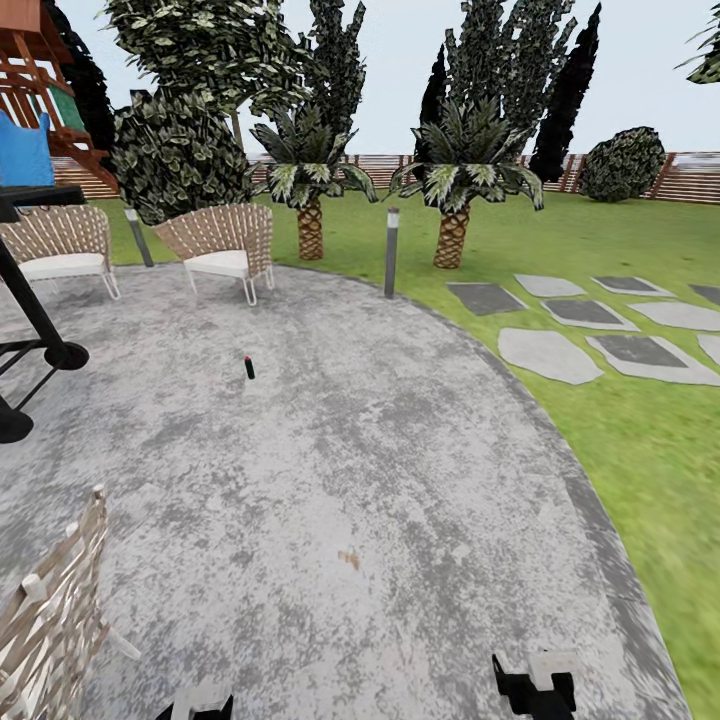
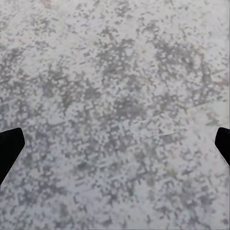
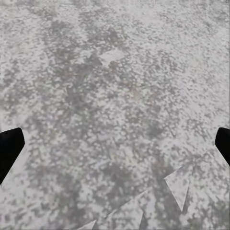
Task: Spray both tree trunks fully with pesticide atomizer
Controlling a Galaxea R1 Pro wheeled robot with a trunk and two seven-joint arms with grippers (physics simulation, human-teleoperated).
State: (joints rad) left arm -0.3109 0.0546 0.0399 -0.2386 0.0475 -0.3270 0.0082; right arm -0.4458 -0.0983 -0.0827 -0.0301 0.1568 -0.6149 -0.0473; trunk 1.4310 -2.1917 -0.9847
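Observation:
A small dark green bottle with a red top, the pesticide atomizer (image 1: 249,367), stands on the grey mottled patio (image 1: 380,520), well ahead of me and slightly to the left. Both grippers sit at the head view's lower edge, far short of it: left gripper (image 1: 195,708), right gripper (image 1: 535,690). In the wrist views, the left gripper (image 2: 115,146) and the right gripper (image 3: 115,146) each have their black fingertips spread wide over bare paving, holding nothing. A tree with green-and-white leaves (image 1: 200,45) rises behind the chairs, its trunk mostly hidden.
Two wicker chairs (image 1: 225,245) (image 1: 60,250) stand at the patio's far left. Another wicker chair (image 1: 50,610) is close on my left, and a black stand (image 1: 40,340) is beyond it. Bollard lights (image 1: 392,250), two short palms (image 1: 452,215), stepping stones (image 1: 590,335) and lawn (image 1: 650,450) lie ahead and right.

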